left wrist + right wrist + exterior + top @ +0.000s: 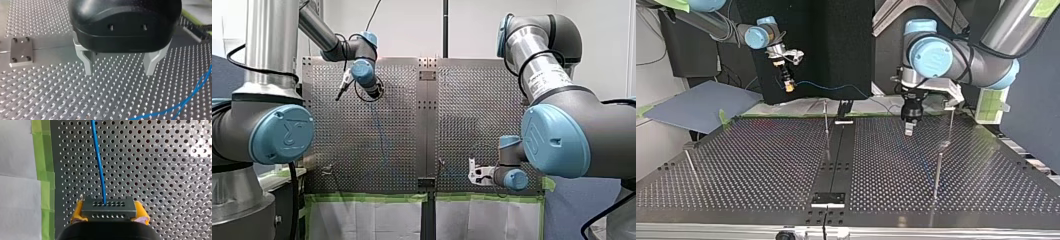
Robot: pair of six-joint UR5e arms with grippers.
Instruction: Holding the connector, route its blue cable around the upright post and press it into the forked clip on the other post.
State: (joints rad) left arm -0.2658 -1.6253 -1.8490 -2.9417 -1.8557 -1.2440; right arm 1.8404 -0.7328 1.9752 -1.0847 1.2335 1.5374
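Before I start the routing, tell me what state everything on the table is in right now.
connector, clamped between yellow pads.
right gripper, shut on the connector.
left gripper, open, empty, above the table.
cable, plugged into the connector, partly lying on the table.
post, upright.

Blue cable (pixel 98 162) cut off at the edge, connector (pixel 109 205) base hidden by my right tool (pixel 109 210)

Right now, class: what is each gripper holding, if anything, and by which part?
My right gripper clamps the connector by its two short sides; the blue cable runs out ahead. My left gripper holds nothing.
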